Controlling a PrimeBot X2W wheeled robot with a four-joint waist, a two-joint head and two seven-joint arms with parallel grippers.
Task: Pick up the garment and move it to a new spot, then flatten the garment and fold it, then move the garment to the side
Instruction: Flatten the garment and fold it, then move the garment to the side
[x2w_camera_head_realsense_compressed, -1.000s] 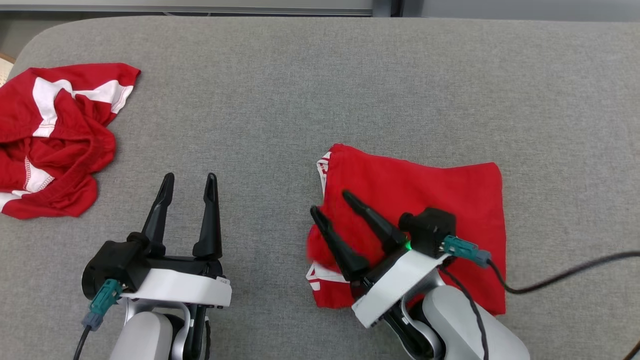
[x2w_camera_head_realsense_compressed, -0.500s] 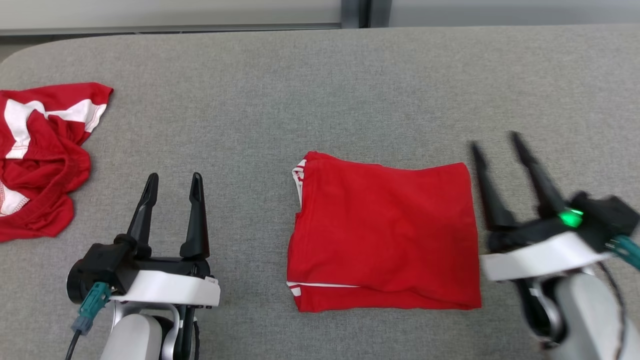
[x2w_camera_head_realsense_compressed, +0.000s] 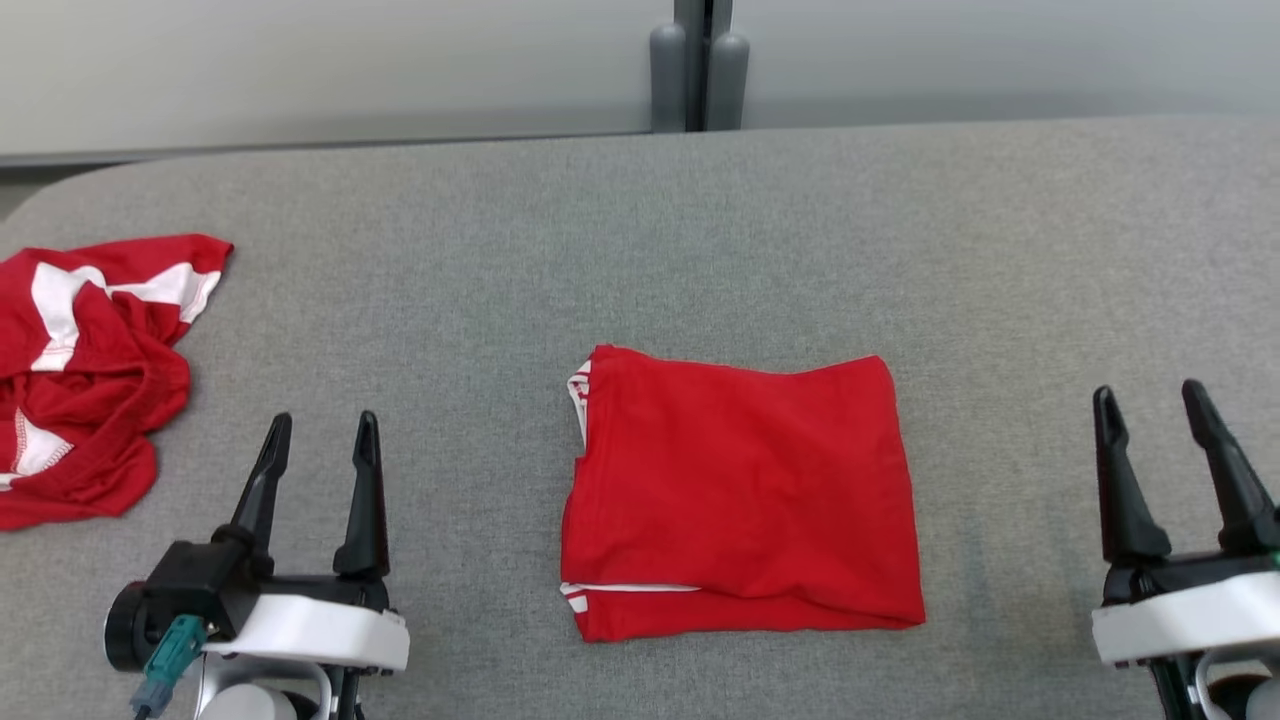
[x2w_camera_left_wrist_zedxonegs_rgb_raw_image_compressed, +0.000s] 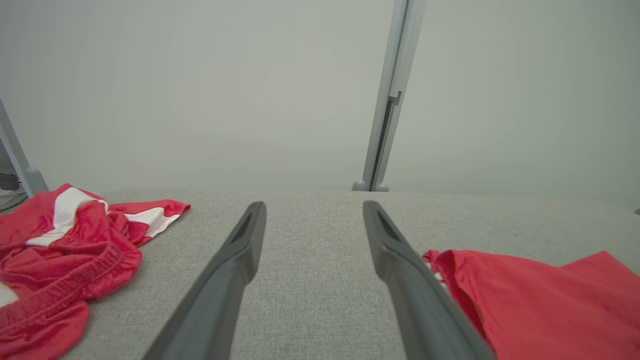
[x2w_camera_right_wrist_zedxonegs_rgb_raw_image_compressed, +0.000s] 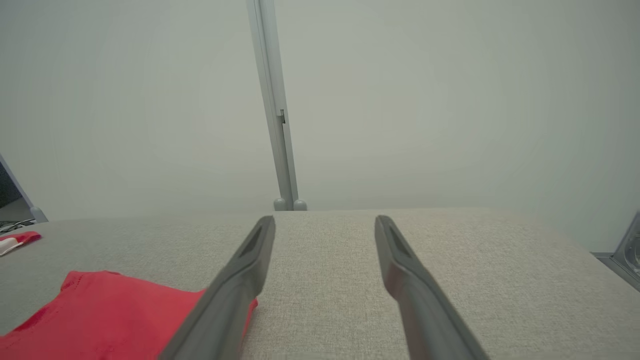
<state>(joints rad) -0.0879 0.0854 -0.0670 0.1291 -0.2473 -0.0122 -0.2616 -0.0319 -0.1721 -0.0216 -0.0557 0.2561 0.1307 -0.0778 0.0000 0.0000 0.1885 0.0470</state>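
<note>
The red garment (x2w_camera_head_realsense_compressed: 740, 495) lies folded into a neat rectangle in the middle of the grey table (x2w_camera_head_realsense_compressed: 640, 240), a white trim showing at its left edge. It appears again as the garment (x2w_camera_left_wrist_zedxonegs_rgb_raw_image_compressed: 540, 305) at the right of the left wrist view and the garment (x2w_camera_right_wrist_zedxonegs_rgb_raw_image_compressed: 110, 310) at the lower left of the right wrist view. My left gripper (x2w_camera_head_realsense_compressed: 318, 432) hovers open to the garment's left, nothing between its fingers. To the garment's right my right gripper (x2w_camera_head_realsense_compressed: 1150, 398) stands open and empty, clear of the cloth.
A second red and white garment (x2w_camera_head_realsense_compressed: 85, 370) lies crumpled at the table's far left, also in the left wrist view (x2w_camera_left_wrist_zedxonegs_rgb_raw_image_compressed: 65, 250). A pale wall with a grey post (x2w_camera_head_realsense_compressed: 700, 65) stands behind the table's far edge.
My right gripper let go of the folded garment and swung off it to the right side. The head camera tilted up, showing more wall. The left gripper kept its pose.
</note>
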